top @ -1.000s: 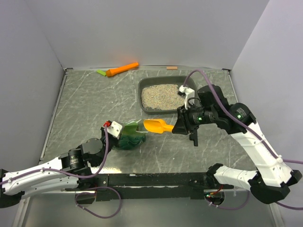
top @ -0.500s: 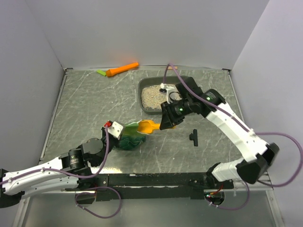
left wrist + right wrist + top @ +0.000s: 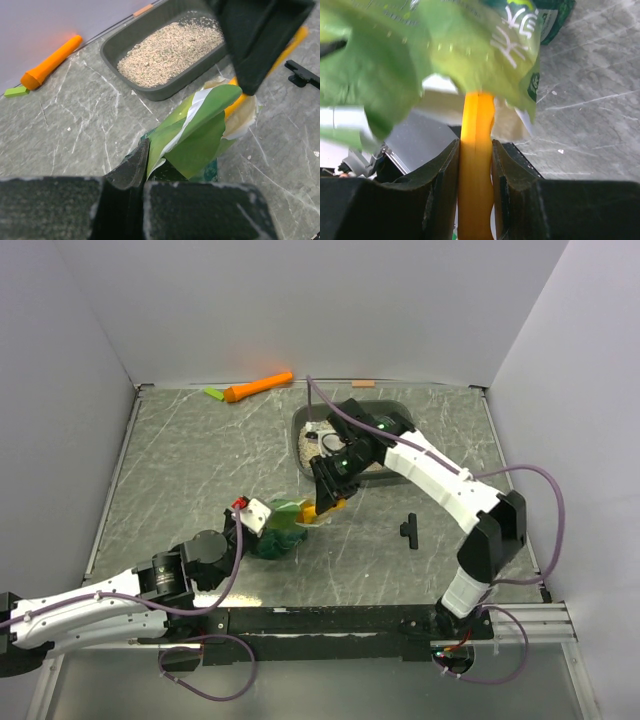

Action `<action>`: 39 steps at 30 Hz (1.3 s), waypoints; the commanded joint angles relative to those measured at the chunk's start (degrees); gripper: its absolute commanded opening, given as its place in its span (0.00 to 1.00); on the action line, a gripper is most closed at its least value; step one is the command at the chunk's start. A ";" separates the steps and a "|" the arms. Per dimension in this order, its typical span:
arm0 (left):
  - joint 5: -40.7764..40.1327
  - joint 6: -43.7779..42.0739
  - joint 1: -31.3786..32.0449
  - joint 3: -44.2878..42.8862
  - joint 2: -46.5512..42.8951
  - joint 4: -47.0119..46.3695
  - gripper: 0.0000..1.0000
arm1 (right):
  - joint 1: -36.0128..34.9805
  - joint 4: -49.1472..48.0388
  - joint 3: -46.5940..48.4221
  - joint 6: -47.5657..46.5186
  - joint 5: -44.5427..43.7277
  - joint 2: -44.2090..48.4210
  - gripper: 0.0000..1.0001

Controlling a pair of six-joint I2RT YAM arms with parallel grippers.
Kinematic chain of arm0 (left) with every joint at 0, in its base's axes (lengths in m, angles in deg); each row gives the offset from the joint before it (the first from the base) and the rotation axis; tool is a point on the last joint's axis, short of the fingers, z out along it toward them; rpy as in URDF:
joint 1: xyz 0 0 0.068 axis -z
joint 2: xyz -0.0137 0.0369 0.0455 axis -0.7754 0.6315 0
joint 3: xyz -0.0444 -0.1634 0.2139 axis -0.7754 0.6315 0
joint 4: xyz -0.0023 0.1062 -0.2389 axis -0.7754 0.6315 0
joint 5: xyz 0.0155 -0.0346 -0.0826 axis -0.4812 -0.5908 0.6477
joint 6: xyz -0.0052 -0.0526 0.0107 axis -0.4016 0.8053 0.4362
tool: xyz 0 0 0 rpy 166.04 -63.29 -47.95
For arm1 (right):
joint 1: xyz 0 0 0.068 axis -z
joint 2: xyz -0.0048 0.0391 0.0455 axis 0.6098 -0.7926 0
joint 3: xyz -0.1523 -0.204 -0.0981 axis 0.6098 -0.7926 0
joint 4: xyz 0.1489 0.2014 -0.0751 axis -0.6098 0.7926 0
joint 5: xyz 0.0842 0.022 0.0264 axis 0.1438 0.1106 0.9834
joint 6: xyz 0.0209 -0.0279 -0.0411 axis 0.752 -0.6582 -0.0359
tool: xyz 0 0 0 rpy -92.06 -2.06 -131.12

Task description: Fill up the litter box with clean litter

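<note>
Grey litter box [image 3: 165, 92] holds apparently shallow clean litter [image 3: 170, 50].

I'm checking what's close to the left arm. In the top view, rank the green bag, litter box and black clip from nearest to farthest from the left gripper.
1. green bag, held in the left gripper, front centre.
2. litter box, behind it and to the right.
3. black clip, far off to the right.

Grey table [image 3: 170, 470]: litter box [image 3: 165, 89], bag [image 3: 278, 540], orange tube
</note>
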 commanded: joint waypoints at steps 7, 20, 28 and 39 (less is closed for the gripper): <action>2.71 1.66 0.12 -2.68 2.08 -2.03 0.01 | -3.10 0.28 -0.06 2.37 -2.25 -10.79 0.00; 1.39 1.57 0.21 -2.42 2.70 -1.33 0.01 | -2.66 -31.88 -18.42 16.41 12.42 -6.34 0.00; 1.04 1.22 0.20 -1.98 2.26 -1.33 0.01 | -1.78 -59.02 -33.28 26.18 17.80 1.32 0.00; 1.31 0.43 0.29 -1.27 1.47 -0.98 0.01 | -0.46 -83.49 -47.52 39.72 24.22 11.26 0.00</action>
